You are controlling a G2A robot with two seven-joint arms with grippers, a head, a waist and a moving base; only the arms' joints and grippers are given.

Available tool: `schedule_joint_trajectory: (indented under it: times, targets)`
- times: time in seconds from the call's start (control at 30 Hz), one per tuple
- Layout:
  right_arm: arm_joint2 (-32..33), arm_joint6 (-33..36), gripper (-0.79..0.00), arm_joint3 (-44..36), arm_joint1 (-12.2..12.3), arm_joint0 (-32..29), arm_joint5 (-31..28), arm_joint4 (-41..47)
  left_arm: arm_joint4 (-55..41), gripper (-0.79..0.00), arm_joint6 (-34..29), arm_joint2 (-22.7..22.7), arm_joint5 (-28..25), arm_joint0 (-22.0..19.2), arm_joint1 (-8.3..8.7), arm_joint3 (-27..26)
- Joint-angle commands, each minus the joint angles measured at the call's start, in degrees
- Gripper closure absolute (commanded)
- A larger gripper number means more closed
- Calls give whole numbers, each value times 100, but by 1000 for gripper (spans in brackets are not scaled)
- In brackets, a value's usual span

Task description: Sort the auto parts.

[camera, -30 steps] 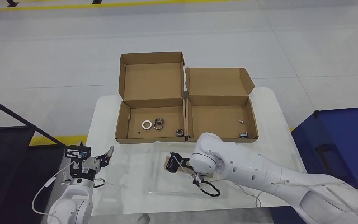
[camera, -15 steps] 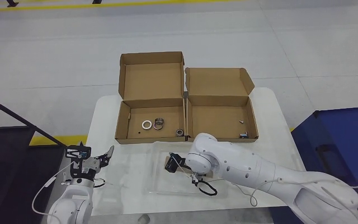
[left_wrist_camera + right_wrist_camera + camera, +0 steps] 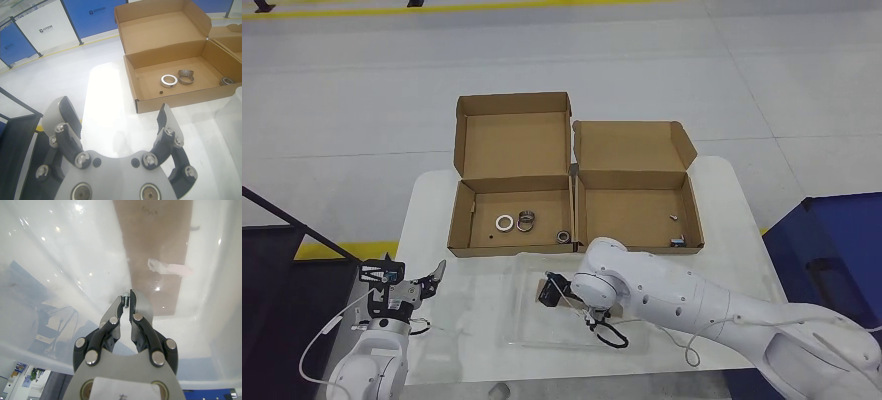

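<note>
My right gripper (image 3: 126,294) is shut on a small silver screw (image 3: 125,298), just above the floor of the clear plastic tray (image 3: 56,262). From above, that gripper (image 3: 548,292) sits at the tray's (image 3: 525,335) left end, in front of the two open cardboard boxes. The left box (image 3: 460,225) holds a silver ring (image 3: 504,222), a bearing ring (image 3: 526,219) and a bearing (image 3: 564,237). The right box (image 3: 637,200) holds two small parts (image 3: 678,241). My left gripper (image 3: 114,106) hangs open and empty over the table's front left corner (image 3: 407,285).
A pale plastic piece (image 3: 168,268) lies by the tray's far wall. A tiny black screw (image 3: 161,92) rests near the left box's (image 3: 170,100) front wall. The box lids stand upright behind. Bare white table (image 3: 457,300) lies between the left gripper and the tray.
The right arm has shifted slightly to the left inside the tray. The left arm has not moved.
</note>
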Motion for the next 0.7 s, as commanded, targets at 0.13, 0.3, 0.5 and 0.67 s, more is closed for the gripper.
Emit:
schedule_joint_trajectory:
  times: [0.13,0.3,0.5,0.67]
  targets:
    - [949,0,0,-149,327,55,-527,1497,0,-785,0,0,0,0,0,0]
    - [2121,0,0,-406,941,-225,-1185,2767,0,-785,0,0,0,0,0,0]
    - [3423,0,0,-780,1617,-914,-1552,3630,0,-785,0,0,0,0,0,0]
    - [3547,-2,0,-928,1690,-1003,-1415,3346,0,-785,0,0,0,0,0,0]
